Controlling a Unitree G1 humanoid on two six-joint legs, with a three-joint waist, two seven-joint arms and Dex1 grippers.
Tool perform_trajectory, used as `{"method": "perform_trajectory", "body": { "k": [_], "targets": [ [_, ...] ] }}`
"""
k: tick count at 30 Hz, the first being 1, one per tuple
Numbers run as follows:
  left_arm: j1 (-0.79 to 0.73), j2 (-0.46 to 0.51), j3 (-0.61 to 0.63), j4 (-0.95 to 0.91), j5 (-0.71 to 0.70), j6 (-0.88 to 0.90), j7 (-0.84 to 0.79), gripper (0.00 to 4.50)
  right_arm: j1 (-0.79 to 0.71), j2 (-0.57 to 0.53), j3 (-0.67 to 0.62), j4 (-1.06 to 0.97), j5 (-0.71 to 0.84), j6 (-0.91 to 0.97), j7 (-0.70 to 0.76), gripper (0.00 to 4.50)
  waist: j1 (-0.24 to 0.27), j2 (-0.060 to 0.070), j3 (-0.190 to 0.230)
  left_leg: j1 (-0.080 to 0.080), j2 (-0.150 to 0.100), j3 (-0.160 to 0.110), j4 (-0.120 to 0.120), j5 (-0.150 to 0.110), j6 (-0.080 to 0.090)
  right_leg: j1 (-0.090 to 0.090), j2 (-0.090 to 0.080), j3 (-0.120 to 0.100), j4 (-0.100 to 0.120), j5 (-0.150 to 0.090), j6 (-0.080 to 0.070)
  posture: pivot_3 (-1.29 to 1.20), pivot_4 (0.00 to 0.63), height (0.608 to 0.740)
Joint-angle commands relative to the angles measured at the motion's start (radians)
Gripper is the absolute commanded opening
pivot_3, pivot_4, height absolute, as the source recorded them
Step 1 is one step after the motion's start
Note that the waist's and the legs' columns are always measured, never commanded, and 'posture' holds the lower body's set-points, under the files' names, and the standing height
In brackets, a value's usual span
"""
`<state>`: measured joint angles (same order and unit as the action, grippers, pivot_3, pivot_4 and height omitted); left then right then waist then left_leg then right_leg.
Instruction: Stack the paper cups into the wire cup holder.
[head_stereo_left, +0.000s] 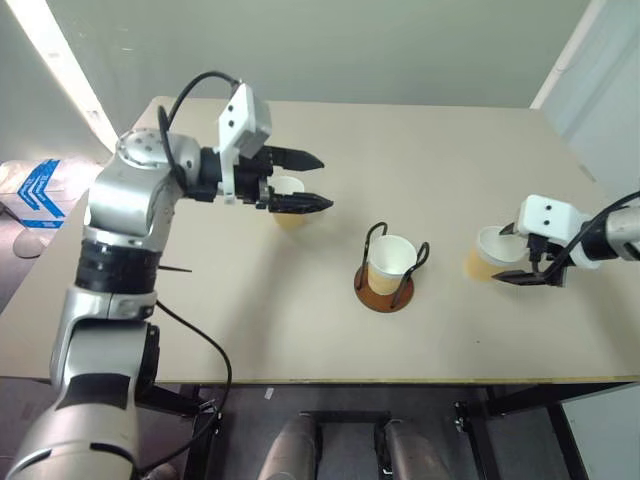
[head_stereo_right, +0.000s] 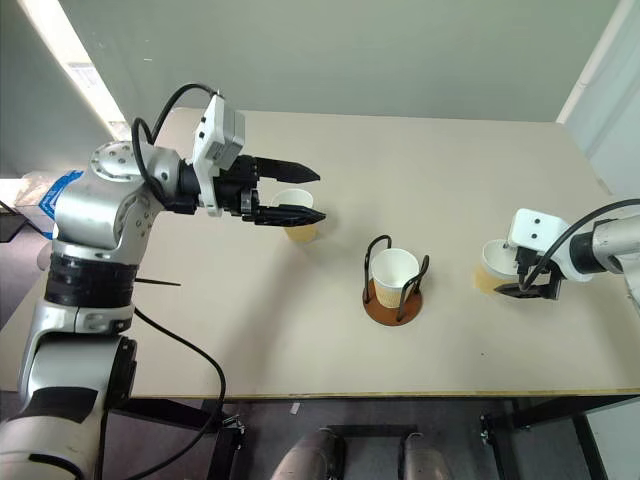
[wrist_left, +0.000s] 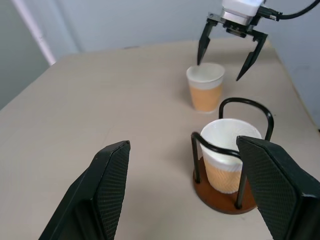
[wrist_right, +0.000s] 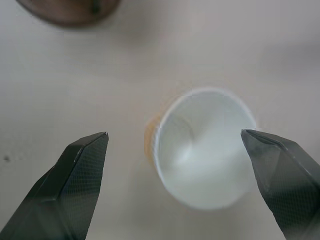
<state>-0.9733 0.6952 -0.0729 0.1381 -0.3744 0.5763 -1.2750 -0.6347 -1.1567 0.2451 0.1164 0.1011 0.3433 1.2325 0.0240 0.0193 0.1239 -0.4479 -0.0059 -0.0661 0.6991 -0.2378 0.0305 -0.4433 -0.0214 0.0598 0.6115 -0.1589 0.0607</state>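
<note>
Your main risk sits at the right tool (head_stereo_left: 522, 255): its jaws are spread wide and hang just above the rim of the cup at the right (head_stereo_left: 486, 254), and if you bring them down off-centre, one finger can land on the thin rim instead of beside the wall, crushing the paper or tipping the cup over on the counter (head_stereo_left: 440, 180). Squeeze too hard and the tapered wall may buckle, which would probably make nesting it harder. In the right wrist view the cup's white mouth lies between the two fingers but nearer one of them, so the straddle looks uneven. The wire cup holder (head_stereo_left: 385, 287) stands near the centre of the frame, well apart from that tool, with one cup (head_stereo_left: 392, 259) already seated between its black loops; a carried cup could catch on a loop top on the way in. The left tool (head_stereo_left: 311, 181) hangs spread and empty in the upper left of the frame, and the third cup (head_stereo_left: 288, 202) shows just behind its fingers on the counter, so a careless sweep there could knock it.
</note>
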Motion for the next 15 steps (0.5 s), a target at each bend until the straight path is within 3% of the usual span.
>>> {"method": "perform_trajectory", "body": {
  "k": [1, 3, 8, 14, 15],
  "targets": [
    [0.043, 0.034, 0.052, -0.098, -0.024, 0.031, 0.045, 3.72, -0.061, 0.029, 0.034, 0.097, -0.084, -0.087, 0.038, 4.33, 0.000, 0.000, 0.000, 0.000, 0.000, 0.000, 0.000, 0.000, 0.001, 0.000, 0.000, 0.000, 0.000, 0.000, 0.000, 0.00, 0.150, 0.740],
    [0.077, 0.056, 0.064, -0.128, -0.028, 0.041, 0.056, 3.73, -0.094, 0.065, 0.056, 0.154, -0.119, -0.117, 0.047, 3.90, -0.006, 0.000, 0.000, 0.002, 0.000, 0.000, -0.001, 0.000, 0.002, 0.000, 0.000, 0.000, 0.001, 0.002, -0.003, 0.00, 0.150, 0.740],
    [0.112, 0.090, 0.067, -0.168, -0.045, 0.061, 0.061, 3.73, -0.133, 0.097, 0.053, 0.207, -0.151, -0.163, 0.086, 2.21, -0.007, 0.000, 0.000, 0.003, 0.000, -0.001, -0.004, 0.001, 0.002, 0.001, 0.000, 0.000, 0.001, 0.002, -0.014, 0.00, 0.150, 0.740],
    [0.171, 0.155, 0.068, -0.174, -0.090, 0.073, -0.017, 3.73, -0.099, 0.075, -0.006, 0.105, -0.059, -0.103, 0.195, 0.12, -0.013, 0.000, 0.000, 0.004, 0.000, -0.001, -0.005, 0.005, -0.001, 0.001, 0.001, 0.001, 0.000, 0.004, -0.018, 0.00, 0.150, 0.740],
    [0.176, 0.163, 0.070, -0.166, -0.101, 0.078, -0.032, 3.73, -0.085, 0.066, -0.018, 0.079, -0.039, -0.080, 0.213, 0.05, -0.013, 0.000, 0.000, 0.004, 0.000, -0.001, -0.006, 0.005, -0.002, 0.001, 0.001, 0.001, 0.001, 0.004, -0.018, 0.00, 0.150, 0.740]
  ]
}}
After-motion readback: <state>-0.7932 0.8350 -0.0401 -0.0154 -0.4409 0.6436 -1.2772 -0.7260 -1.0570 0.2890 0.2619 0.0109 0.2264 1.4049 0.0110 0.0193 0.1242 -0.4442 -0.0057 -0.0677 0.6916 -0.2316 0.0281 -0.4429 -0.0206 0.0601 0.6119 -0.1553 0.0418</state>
